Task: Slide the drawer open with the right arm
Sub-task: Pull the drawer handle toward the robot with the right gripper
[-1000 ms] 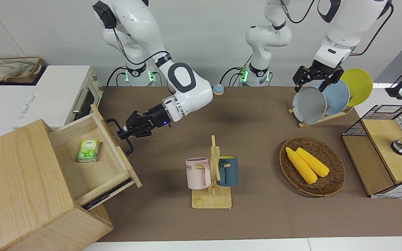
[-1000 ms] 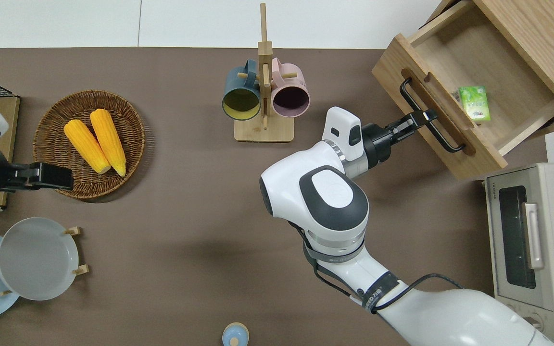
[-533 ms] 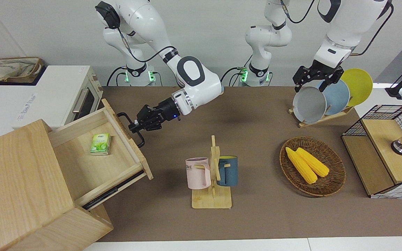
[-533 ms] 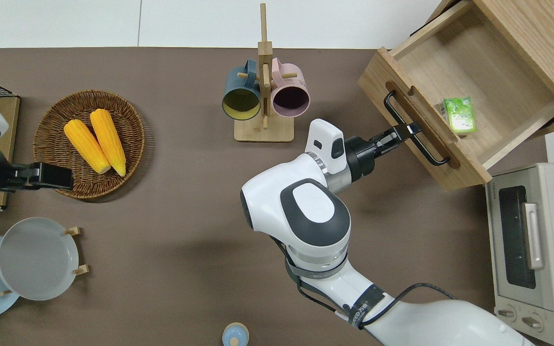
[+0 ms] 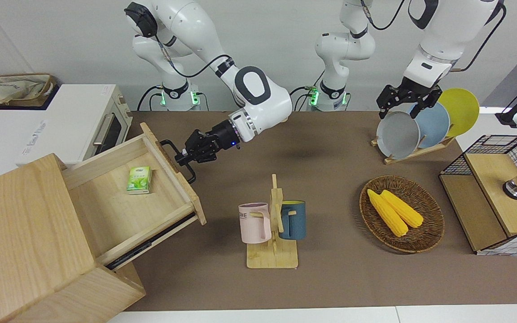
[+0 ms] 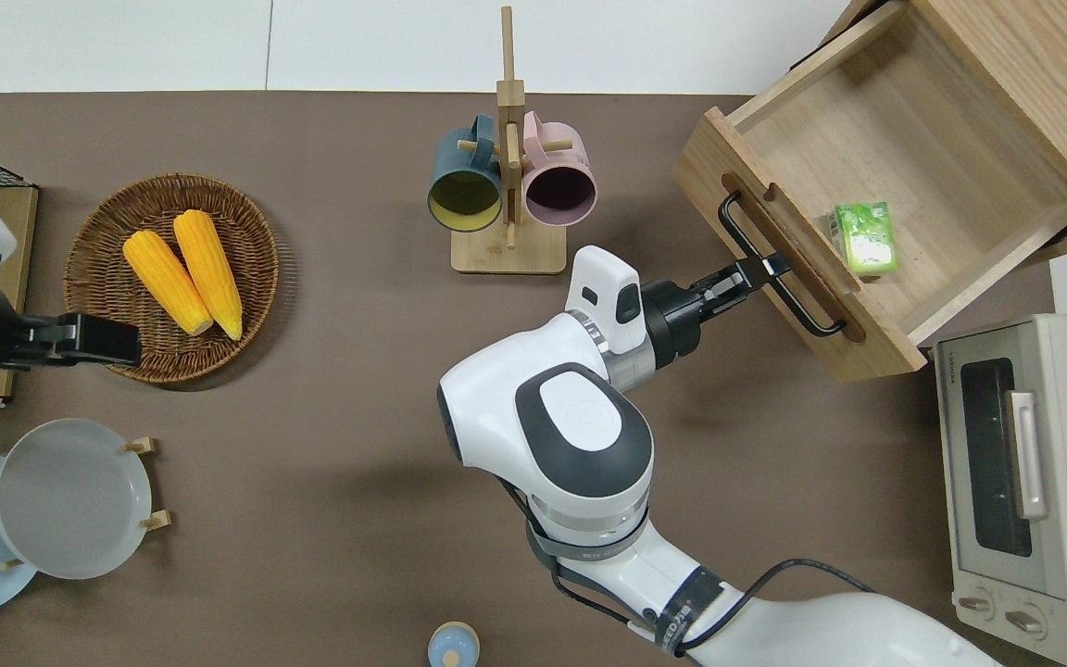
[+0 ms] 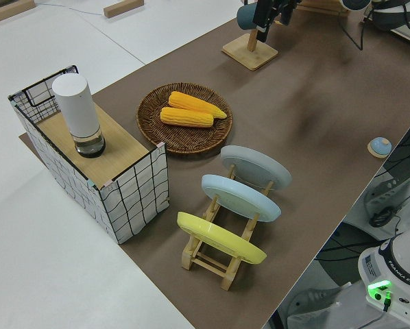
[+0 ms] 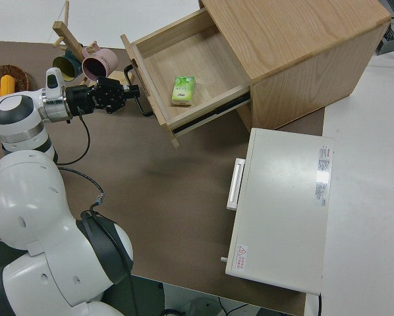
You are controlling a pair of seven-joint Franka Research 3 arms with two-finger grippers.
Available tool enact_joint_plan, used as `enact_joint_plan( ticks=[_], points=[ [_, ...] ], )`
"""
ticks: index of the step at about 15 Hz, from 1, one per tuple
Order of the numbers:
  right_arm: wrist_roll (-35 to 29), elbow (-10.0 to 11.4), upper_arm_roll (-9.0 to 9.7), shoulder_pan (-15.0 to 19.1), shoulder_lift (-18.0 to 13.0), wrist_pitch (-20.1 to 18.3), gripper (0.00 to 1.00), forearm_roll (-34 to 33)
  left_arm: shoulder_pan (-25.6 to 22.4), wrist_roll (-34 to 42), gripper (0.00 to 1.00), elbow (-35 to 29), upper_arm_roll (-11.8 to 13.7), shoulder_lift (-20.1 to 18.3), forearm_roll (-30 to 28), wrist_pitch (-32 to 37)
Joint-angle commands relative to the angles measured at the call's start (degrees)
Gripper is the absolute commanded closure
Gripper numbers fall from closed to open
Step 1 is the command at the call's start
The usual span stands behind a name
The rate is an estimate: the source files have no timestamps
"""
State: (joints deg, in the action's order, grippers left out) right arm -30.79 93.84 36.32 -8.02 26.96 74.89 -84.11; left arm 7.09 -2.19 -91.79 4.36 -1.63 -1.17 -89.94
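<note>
- While the wide, shallow light-wood drawer (image 5: 124, 197) stood pulled well out of the big pale wooden box cabinet (image 5: 25, 242) at the right arm's end of the table, its inside was open to view from above.
- The right arm's black two-finger gripper (image 6: 768, 270) was pinched on the drawer's black metal bar handle (image 6: 779, 266), about halfway along the bar, with a blue light showing at the wrist.
- A small green carton (image 6: 862, 238) sat on the drawer floor, close to the front panel.
- The white toaster oven (image 6: 1024, 482) stood just beside the cabinet, nearer to the robots.
- Mid-table, a wooden mug stand (image 5: 273, 242) carried a pink mug (image 5: 255, 223) and a dark blue mug (image 5: 293, 219).
- Toward the left arm's end was a round wicker basket (image 5: 429, 237) with two yellow corn cobs (image 5: 394, 211).
- The left arm was parked; honestly couldn't tell how its jaws were set.
</note>
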Motion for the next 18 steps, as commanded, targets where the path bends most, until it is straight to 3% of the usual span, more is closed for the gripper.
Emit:
enact_joint_plan(
  ticks=[1, 15, 18],
  points=[
    [-0.68, -1.20, 0.77, -0.50, -0.06, -2.47, 0.982, 2.11, 0.21, 0.08, 0.00, 0.12, 0.21, -0.48, 0.73, 0.82],
    [-3.05, -2.61, 3.93, -2.17, -0.15, -5.37, 0.967, 6.95, 0.21, 0.08, 0.00, 0.21, 0.21, -0.48, 0.73, 0.82],
    [-3.75, -2.61, 4.11, -2.17, -0.15, -5.99, 0.919, 8.35, 0.21, 0.00, 0.00, 0.21, 0.21, -0.48, 0.73, 0.82]
  ],
)
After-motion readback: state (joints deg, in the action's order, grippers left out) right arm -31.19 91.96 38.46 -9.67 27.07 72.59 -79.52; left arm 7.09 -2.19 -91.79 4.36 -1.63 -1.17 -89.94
